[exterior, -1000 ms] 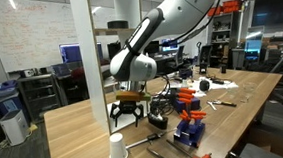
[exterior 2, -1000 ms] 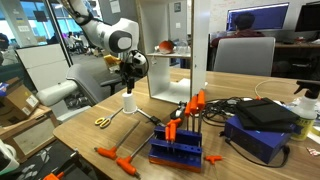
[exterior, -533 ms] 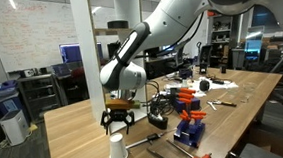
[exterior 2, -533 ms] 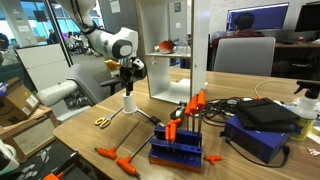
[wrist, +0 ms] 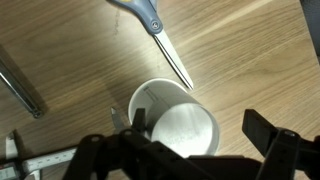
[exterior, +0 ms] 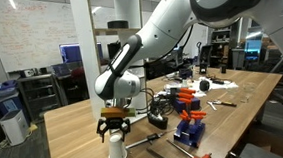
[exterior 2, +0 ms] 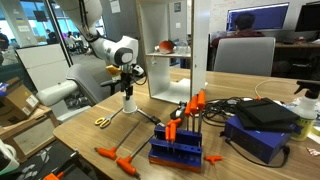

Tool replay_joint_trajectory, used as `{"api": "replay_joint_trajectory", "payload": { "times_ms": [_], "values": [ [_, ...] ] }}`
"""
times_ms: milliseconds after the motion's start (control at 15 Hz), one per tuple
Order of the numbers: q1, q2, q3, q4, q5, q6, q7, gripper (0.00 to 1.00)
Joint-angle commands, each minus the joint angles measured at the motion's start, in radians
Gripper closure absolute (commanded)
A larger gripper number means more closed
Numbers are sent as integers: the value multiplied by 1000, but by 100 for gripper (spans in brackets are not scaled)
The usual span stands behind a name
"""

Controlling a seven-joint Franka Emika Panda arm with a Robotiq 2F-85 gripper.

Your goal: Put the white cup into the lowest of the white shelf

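wrist view: the white cup (wrist: 175, 120) was seen between the spread-apart fingers of the tool (wrist: 200, 128); its lower rim was hidden by the tool body.

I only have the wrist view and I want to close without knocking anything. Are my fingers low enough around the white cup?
Observer: In both exterior views the gripper is open. Its fingertips are about level with the top of the white cup, one on either side. The cup stands upside down on the table.
Operator: Where is the white shelf? I can't see it here.
Observer: In an exterior view the white shelf stands on the same table, apart from the cup, with its open front turned toward that camera.
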Motion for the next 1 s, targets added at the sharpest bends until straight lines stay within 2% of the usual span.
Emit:
{"api": "replay_joint_trajectory", "payload": {
  "times_ms": [0,133,400,600,933],
  "values": [
    [5,49,-4,55,6,-9,1,0],
    [7,61,-9,59,-3,-4,-4,26],
    [6,64,-16,71,-8,-12,-3,62],
    [7,53,-20,68,-12,-20,-1,69],
    [6,7,-45,43,-39,-33,7,69]
  ]
}}
